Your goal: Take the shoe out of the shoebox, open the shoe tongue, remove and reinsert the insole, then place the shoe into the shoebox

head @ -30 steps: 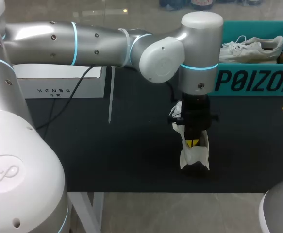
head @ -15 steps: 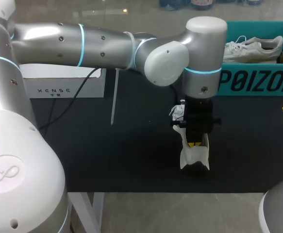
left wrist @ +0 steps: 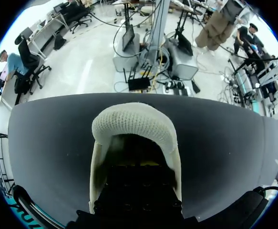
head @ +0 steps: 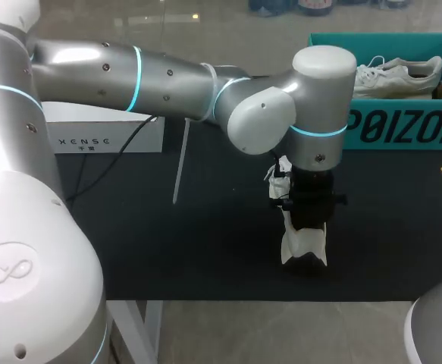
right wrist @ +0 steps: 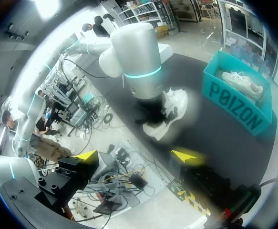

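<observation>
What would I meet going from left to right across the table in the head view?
white box → thin white stick → shoe out on the black mat → teal shoebox

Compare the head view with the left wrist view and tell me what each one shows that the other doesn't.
Head view only: the left arm stretched across the table, and a second shoe lying in the teal shoebox. Left wrist view only: the mesh collar seen from inside, curving ahead of the left gripper. Both: the white shoe on the black mat, with that gripper down in its opening.
</observation>
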Robot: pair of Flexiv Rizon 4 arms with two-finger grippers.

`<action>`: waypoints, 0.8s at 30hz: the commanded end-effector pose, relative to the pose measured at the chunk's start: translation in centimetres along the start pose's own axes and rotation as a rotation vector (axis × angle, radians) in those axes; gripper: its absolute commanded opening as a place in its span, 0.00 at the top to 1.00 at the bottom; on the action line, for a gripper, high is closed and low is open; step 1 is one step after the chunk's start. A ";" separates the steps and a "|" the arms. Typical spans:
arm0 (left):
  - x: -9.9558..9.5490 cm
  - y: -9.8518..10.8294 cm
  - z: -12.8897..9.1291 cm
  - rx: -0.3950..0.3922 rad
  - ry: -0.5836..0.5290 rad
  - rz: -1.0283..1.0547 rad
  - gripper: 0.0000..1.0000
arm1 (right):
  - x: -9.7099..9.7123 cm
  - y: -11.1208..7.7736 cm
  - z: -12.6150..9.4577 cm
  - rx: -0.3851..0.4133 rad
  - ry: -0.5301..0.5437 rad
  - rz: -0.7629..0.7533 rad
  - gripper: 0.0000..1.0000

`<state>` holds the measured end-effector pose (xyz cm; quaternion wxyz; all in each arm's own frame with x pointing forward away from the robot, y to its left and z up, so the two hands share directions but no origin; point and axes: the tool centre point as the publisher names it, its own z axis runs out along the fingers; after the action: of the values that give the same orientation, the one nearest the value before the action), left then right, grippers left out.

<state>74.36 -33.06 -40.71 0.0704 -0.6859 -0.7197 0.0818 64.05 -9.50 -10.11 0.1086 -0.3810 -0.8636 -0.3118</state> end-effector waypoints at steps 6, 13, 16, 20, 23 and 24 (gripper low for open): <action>0.0 0.0 0.6 -0.034 -0.023 -0.005 1.00 | -0.1 0.3 0.0 0.006 0.003 0.002 0.00; 0.9 0.3 -2.8 -0.114 -0.072 -0.028 1.00 | -0.1 0.3 0.0 0.006 0.003 0.002 0.00; 0.9 0.3 -3.5 -0.129 -0.081 -0.031 1.00 | -0.1 0.3 0.0 0.006 0.003 0.002 0.00; 0.5 0.6 -3.1 -0.140 -0.078 -0.021 1.00 | -0.1 0.3 0.0 0.006 0.003 0.002 0.00; 0.1 0.7 -2.2 -0.148 -0.072 -0.003 1.00 | -0.1 0.3 0.0 0.006 0.003 0.002 0.00; -0.1 0.7 -2.0 -0.147 -0.068 0.004 1.00 | -0.1 0.3 0.0 0.006 0.003 0.002 0.00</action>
<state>75.59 -32.39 -38.10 -0.0062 -0.6859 -0.7256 0.0552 64.05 -9.50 -10.11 0.1086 -0.3810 -0.8636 -0.3118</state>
